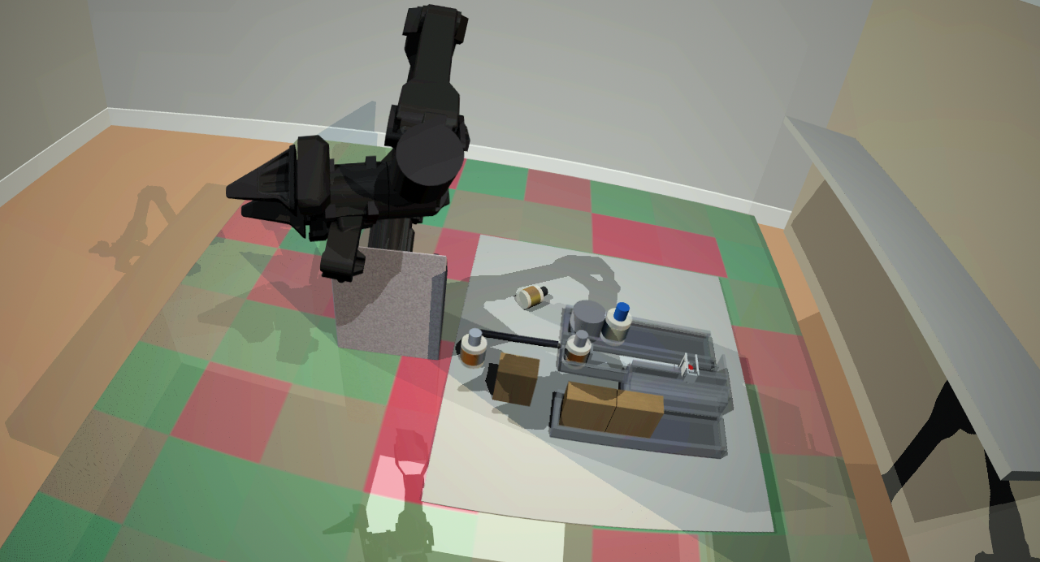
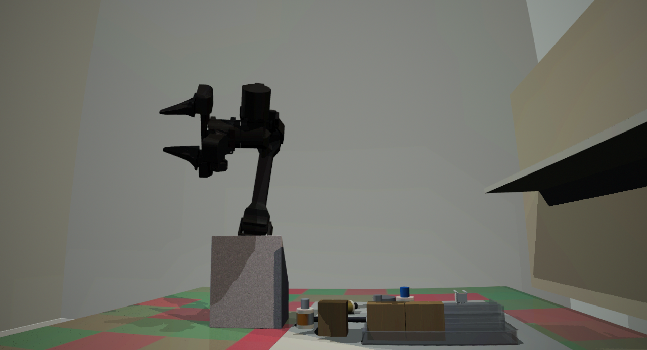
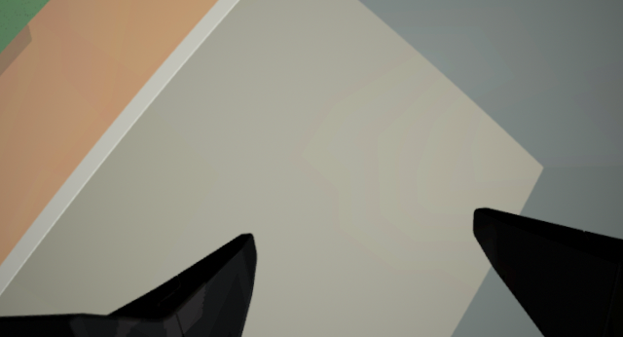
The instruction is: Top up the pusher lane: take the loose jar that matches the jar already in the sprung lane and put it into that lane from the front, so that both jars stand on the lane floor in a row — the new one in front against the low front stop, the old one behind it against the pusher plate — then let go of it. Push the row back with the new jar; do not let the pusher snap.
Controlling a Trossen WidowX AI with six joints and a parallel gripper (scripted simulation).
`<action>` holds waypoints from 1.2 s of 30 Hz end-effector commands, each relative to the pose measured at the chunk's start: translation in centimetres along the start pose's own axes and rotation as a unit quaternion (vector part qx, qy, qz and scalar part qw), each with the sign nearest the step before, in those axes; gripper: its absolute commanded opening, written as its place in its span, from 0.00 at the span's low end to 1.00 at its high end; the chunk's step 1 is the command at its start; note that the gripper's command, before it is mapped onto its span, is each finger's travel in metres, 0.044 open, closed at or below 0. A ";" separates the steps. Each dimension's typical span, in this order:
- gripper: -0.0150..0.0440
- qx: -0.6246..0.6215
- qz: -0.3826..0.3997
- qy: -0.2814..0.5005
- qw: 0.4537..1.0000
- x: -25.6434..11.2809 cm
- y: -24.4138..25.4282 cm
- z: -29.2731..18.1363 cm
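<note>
A loose jar with grey cap and amber label stands at the mat's left edge. A like jar stands at the left end of the middle lane; it is not clear in the exterior view, behind wooden blocks. The pusher plate is too small to tell; a white fitting with a red mark sits farther right. A black-capped jar lies on its side. My gripper is open and empty, high up left of the jars, pointing away from them.
A black rod lies between the loose jar and lane. A wooden block stands nearby; two more blocks fill part of the front tray. A blue-capped jar and grey cylinder occupy the back lane. A shelf overhangs at right.
</note>
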State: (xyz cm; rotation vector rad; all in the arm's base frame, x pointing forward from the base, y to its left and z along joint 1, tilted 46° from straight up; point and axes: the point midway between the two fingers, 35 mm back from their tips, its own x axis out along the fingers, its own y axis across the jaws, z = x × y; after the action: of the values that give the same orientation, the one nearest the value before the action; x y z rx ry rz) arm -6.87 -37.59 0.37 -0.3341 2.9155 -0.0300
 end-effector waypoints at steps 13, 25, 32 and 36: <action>1.00 0.008 -0.025 -0.311 0.950 -10.5 4.5 9.0; 1.00 -0.049 0.151 -0.555 0.816 -22.7 16.9 12.8; 1.00 -0.125 0.307 -0.593 0.734 -26.8 26.1 11.0; 1.00 -0.154 0.390 -0.588 0.692 -28.3 30.1 9.2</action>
State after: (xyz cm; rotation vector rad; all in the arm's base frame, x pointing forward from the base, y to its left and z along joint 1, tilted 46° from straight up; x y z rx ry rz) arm 15.19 -6.01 -6.12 0.4610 1.5871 0.4967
